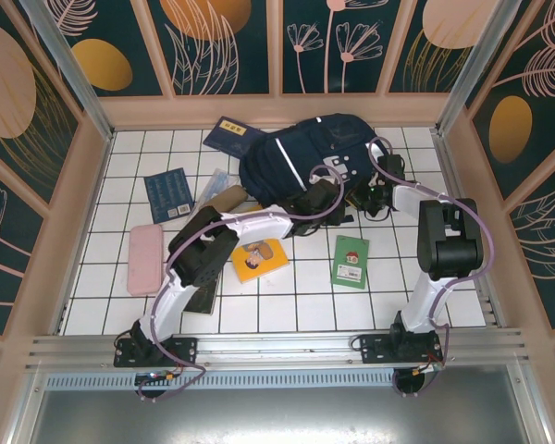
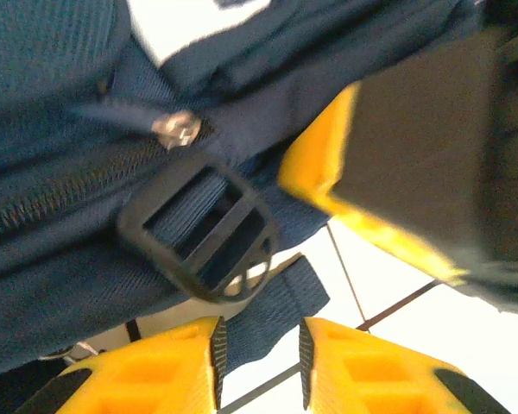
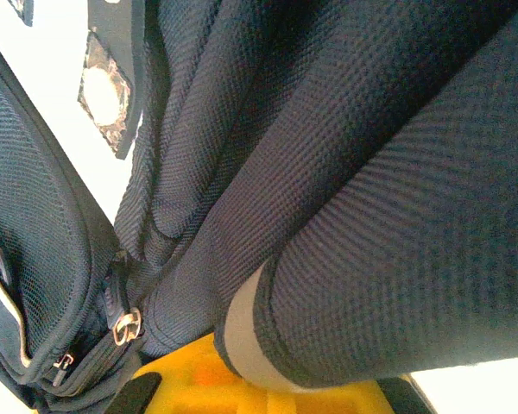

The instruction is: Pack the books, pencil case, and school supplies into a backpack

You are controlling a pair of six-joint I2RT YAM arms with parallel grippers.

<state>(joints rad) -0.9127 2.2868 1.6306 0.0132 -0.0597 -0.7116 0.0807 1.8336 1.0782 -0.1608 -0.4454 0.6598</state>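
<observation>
Backpack (image 1: 301, 153) at back-centre of tiled counter (image 1: 388, 296). Left fingers (image 2: 168, 375) narrowly parted just beside black strap buckle (image 2: 198, 237), gripping nothing. Right fingers (image 3: 198, 384) under backpack fabric, opening impossible to tell. Yellow book (image 1: 259, 259) and green booklet (image 1: 351, 261) nearer.

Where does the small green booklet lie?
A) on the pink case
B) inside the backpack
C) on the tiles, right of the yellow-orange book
C: the green booklet lies flat on bare tiles beside the yellow-orange book, apart from the backpack.
</observation>
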